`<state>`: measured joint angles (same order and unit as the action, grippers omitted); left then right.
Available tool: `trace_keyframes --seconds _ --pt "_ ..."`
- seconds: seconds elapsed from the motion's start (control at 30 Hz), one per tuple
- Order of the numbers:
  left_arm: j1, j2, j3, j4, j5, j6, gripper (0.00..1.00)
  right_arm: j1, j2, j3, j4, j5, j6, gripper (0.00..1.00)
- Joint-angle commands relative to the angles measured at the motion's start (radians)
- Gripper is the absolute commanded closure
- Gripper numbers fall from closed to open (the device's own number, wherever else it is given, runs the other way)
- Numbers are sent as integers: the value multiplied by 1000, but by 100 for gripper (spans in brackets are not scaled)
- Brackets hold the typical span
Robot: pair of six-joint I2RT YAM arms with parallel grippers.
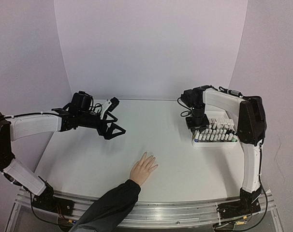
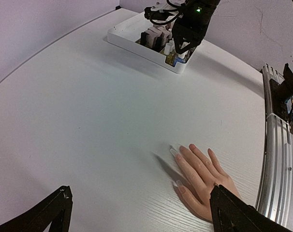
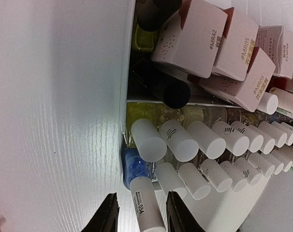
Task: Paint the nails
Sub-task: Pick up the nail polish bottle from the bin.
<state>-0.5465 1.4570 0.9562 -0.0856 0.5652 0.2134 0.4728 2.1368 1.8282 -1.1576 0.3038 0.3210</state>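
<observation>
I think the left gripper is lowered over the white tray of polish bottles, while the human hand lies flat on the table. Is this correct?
Not quite: it is the right gripper that is lowered over the white tray of polish bottles, as the top external view shows. The left gripper hangs open, away from it. The human hand does lie flat on the table.

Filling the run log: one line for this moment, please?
right claw: open astride blue bottle in tray | left claw: open, above table | hand: flat, nails unpainted
</observation>
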Motion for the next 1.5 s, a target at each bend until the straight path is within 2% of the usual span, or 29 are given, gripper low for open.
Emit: trace_keyframes --seconds 0.0,0.1,0.23,0.33,0.57,0.93,1.17,1.3,1.47 --pt "0 -40 11 34 5 33 0 -1 2 6 -23 27 8 69" --pt "0 -39 11 34 4 46 0 -2 -7 -10 -22 33 13 71" --pt "0 -38 11 40 5 50 0 -6 -3 -15 -25 41 12 81" --pt "0 -40 10 41 10 57 0 -10 -4 -18 -24 42 12 82" --pt "0 -43 6 41 10 66 0 -11 1 -4 -24 26 8 100" --pt "0 -46 4 51 28 68 0 -10 -117 39 -31 -11 43 100" --pt "0 -53 -15 114 31 64 1 -11 -193 102 -52 -65 74 100" --pt "0 -58 -20 166 8 64 0 -10 -214 147 -59 -142 111 100" --pt "-6 -101 -63 337 -51 114 0 17 -218 248 -30 -309 186 100"
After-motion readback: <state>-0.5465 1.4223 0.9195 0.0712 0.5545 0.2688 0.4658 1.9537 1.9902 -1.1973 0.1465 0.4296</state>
